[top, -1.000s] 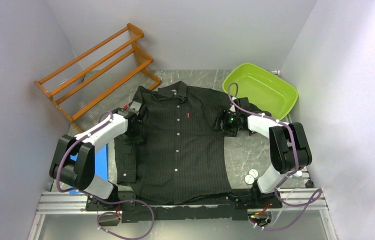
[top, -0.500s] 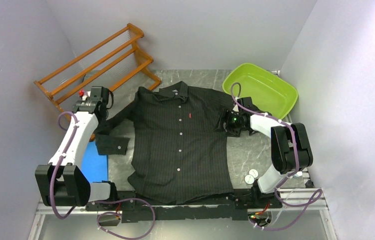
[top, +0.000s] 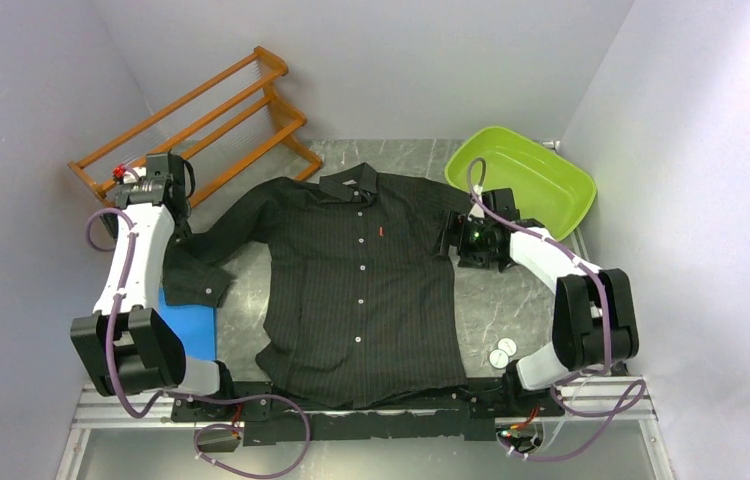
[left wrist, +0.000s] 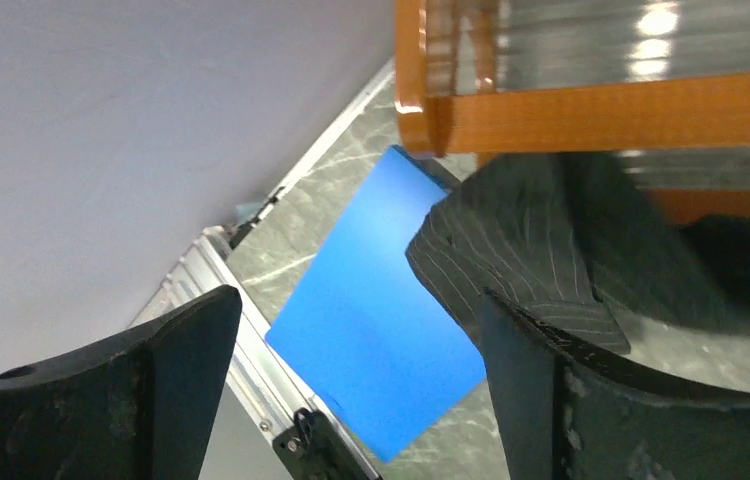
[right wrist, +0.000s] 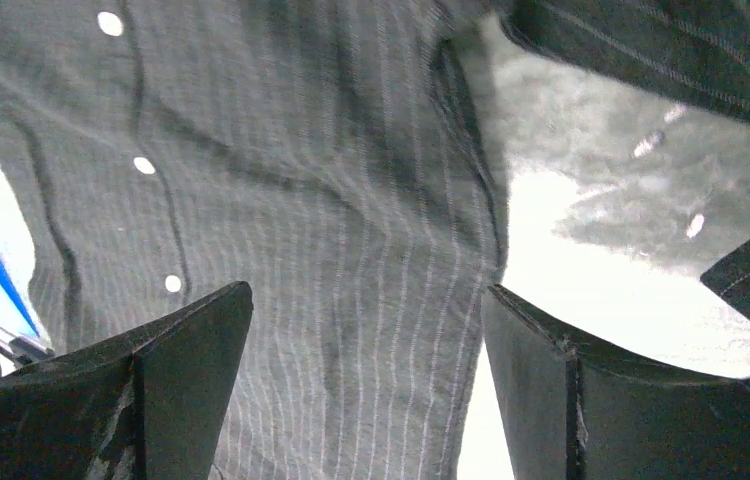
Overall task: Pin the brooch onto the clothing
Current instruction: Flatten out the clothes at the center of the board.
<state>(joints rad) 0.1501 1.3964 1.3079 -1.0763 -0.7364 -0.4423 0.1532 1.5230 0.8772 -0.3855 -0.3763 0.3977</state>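
Pale walls (top: 371, 60), marbled tabletop (top: 496, 305), wooden rack (top: 196, 125)

1. The clothing (top: 361, 300) is a black long-sleeved shirt with fine pale pinstripes. It lies flat, front up, on the worktop (top: 486, 300).
2. The collar (top: 349, 186) points to the far edge. The hem (top: 351, 385) lies at the near edge.
3. The front is closed. Small white buttons (top: 360, 272) run down the centre line.
4. A tiny red mark (top: 381, 232) sits on the chest, just beside the button line.
5. The sleeve (top: 241, 215) on the left-arm side extends outward. Its cuff (top: 196, 285) is folded back towards the near edge.
6. The sleeve on the right-arm side is mostly hidden.
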